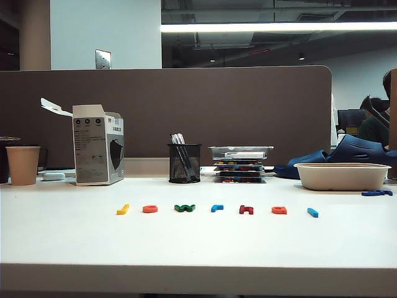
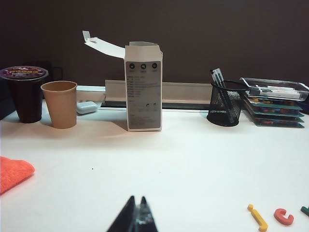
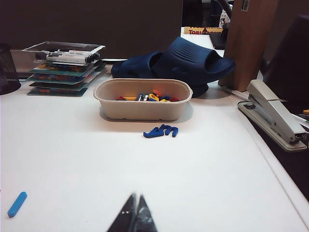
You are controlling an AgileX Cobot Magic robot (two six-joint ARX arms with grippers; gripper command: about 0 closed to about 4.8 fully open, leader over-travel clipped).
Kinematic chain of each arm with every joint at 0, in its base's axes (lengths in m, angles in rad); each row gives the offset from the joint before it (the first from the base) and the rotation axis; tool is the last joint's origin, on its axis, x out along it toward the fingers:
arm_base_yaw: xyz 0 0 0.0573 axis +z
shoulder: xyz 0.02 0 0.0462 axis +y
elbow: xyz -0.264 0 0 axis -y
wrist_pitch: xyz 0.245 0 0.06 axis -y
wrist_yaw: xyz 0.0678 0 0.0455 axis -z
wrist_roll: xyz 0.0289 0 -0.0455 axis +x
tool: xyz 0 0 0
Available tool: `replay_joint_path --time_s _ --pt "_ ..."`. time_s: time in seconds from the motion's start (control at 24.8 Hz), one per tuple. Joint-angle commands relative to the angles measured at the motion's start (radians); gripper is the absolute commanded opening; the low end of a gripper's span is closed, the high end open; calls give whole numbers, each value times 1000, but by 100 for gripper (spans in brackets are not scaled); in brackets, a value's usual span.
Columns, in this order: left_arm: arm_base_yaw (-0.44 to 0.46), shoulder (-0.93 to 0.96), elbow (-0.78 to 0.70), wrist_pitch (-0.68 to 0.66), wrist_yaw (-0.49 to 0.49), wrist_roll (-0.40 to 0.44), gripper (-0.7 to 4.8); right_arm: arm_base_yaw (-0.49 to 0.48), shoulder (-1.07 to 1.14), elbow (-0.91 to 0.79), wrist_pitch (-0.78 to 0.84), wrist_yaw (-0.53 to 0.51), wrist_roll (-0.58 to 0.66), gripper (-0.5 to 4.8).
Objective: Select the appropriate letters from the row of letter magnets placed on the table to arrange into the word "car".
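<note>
A row of letter magnets lies across the white table (image 1: 198,248): yellow (image 1: 123,209), the orange "c" (image 1: 150,209), green (image 1: 185,208), the light blue "r" (image 1: 216,208), dark red (image 1: 246,210), the orange "a" (image 1: 279,210) and a light blue bar (image 1: 312,213). Neither arm shows in the exterior view. My left gripper (image 2: 137,198) is shut and empty, well above bare table, well short of the yellow letter (image 2: 258,217) and the "c" (image 2: 284,216). My right gripper (image 3: 136,197) is also shut and empty, apart from the light blue bar (image 3: 17,204).
At the back stand a paper cup (image 1: 23,164), an open carton (image 1: 97,144), a mesh pen holder (image 1: 184,162), stacked trays (image 1: 240,162) and a beige bowl (image 1: 342,176) of loose letters. A navy piece (image 3: 161,131) lies before the bowl. A stapler (image 3: 273,115) and an orange cloth (image 2: 13,172) lie at the sides.
</note>
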State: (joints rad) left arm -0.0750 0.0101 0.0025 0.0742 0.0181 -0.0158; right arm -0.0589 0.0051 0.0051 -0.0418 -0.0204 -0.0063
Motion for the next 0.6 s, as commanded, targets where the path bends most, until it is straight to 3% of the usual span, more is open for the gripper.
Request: replay_joint_path --time_s 0.04,0.6 --pt "2 2 5 10 6 0 -6 1 -6 -5 17 -1 -2 -1" --pt "2 2 34 29 36 -3 -6 1 -6 -5 16 -1 -2 -1"
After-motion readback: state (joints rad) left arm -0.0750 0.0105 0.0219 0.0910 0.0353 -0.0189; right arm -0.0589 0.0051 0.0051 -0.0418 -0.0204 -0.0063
